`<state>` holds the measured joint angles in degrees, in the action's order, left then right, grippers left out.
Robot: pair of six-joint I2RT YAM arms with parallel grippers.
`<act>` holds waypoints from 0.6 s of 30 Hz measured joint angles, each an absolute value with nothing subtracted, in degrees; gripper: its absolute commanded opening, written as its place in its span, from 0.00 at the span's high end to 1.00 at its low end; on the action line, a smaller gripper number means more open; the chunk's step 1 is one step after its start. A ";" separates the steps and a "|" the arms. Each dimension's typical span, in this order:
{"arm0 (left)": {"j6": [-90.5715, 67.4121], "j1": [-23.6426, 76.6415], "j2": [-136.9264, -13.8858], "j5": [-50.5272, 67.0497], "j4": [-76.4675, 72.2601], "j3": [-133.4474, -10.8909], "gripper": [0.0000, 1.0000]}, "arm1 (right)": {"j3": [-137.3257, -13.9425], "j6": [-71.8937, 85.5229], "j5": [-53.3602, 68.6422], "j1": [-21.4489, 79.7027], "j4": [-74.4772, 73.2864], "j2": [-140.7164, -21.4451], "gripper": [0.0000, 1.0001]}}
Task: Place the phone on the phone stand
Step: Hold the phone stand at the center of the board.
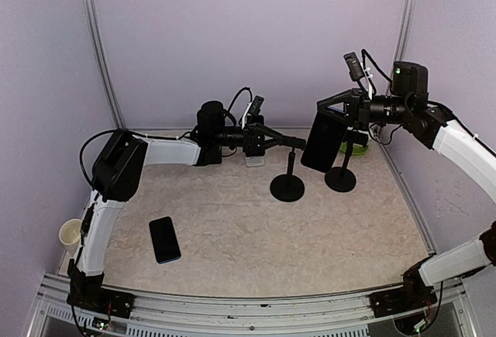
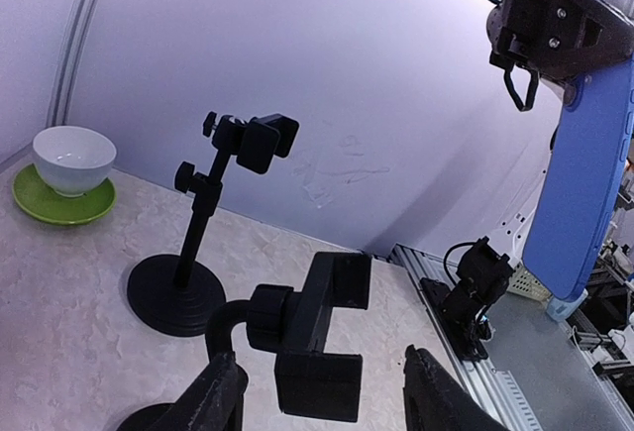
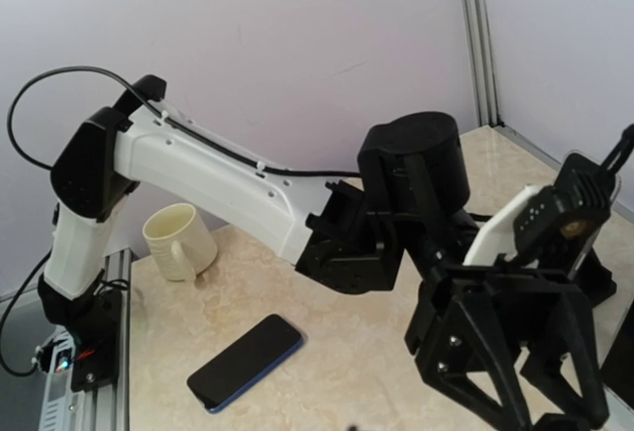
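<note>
the cup and second phone lie well left of the left gripper. its jaws stand parted astride the stand clamp, with a gap each side that only its wrist view shows. just right of it, the right gripper clenches the phone upright in the air, near the right wall.

White arm links, black joint housings, looping black cables, black angular gripper, green status light.
</note>
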<state>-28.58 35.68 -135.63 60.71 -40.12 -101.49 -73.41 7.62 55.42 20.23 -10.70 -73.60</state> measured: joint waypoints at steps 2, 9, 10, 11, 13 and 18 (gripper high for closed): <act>-28.95 35.68 -135.81 61.06 -40.51 -101.89 0.49 | -73.41 7.62 55.40 20.23 -10.70 -73.60 1.00; -29.41 35.68 -136.07 61.80 -40.71 -102.39 0.50 | -73.41 7.62 55.40 20.23 -10.68 -73.60 1.00; -29.39 35.68 -136.11 61.89 -40.71 -102.41 0.50 | -73.41 7.62 55.40 20.23 -10.68 -73.60 1.00; -29.39 35.68 -136.14 61.95 -40.71 -102.41 0.50 | -73.41 7.62 55.40 20.23 -10.68 -73.60 1.00; -29.36 35.68 -136.22 62.04 -40.66 -102.41 0.51 | -73.41 7.62 55.40 20.23 -10.68 -73.60 1.00; -29.26 35.68 -136.40 62.13 -40.58 -102.41 0.54 | -73.19 7.62 55.40 20.23 -10.55 -73.60 1.00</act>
<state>-29.26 35.68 -136.40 62.13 -40.58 -102.41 -73.19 7.62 55.40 20.23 -10.55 -73.60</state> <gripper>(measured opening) 0.477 0.090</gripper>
